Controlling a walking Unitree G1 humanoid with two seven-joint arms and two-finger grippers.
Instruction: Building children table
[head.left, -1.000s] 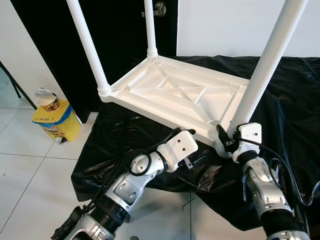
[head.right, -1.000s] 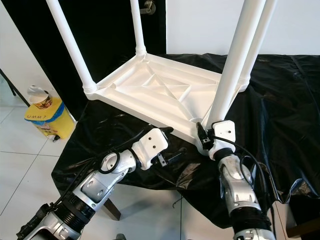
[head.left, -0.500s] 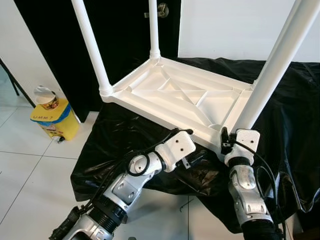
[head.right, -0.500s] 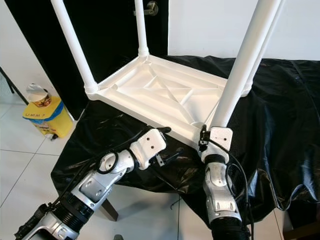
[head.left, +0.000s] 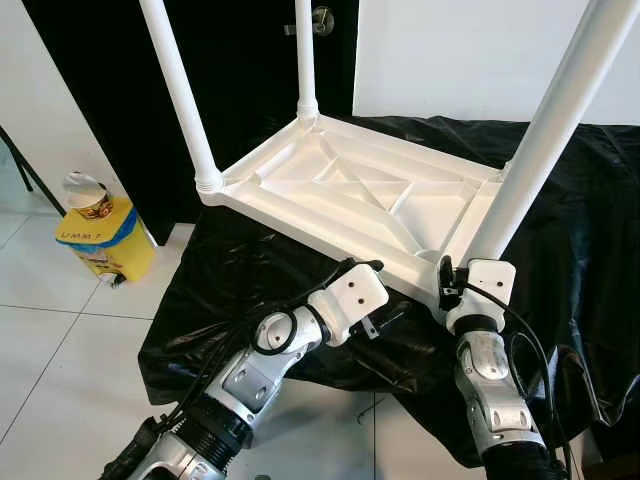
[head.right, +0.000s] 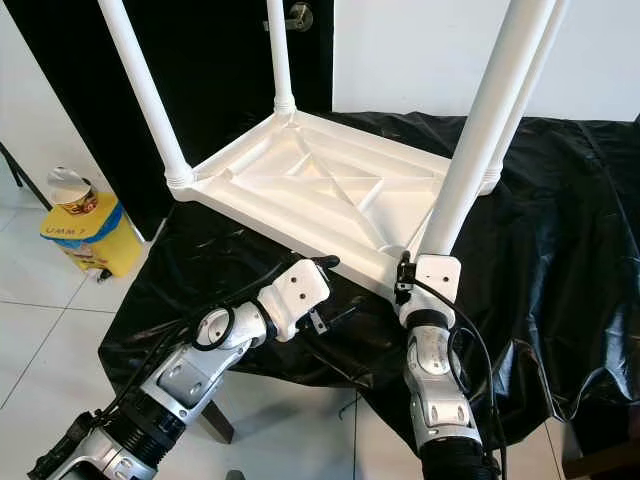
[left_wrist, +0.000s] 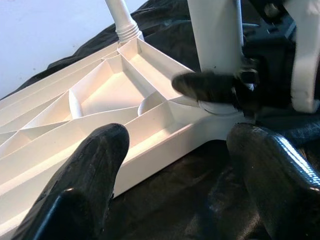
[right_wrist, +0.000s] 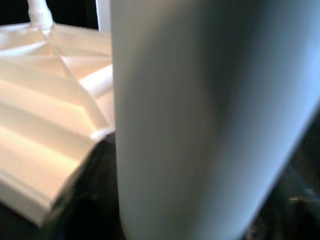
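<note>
From the head views, we see the white plastic children's table (head.left: 360, 195) lying upside down on a worktop draped in crinkled black plastic sheet (head.left: 250, 270), legs pointing up. The right end effector (head.left: 446, 280) sits against the base of the near-right white leg (head.left: 530, 150); we cannot tell how far it is open. The left end effector (head.left: 375, 295) hovers just below the table's near edge, above the black plastic sheet. A yellow bin (head.left: 100, 240) stands by a black door (head.left: 240, 80).

Left wrist view: the two black fingers (left_wrist: 90, 170) are spread wide, holding nothing, the table's ribbed underside (left_wrist: 75, 115) between them.

Right wrist view: the leg (right_wrist: 200, 115) looms very close.
</note>
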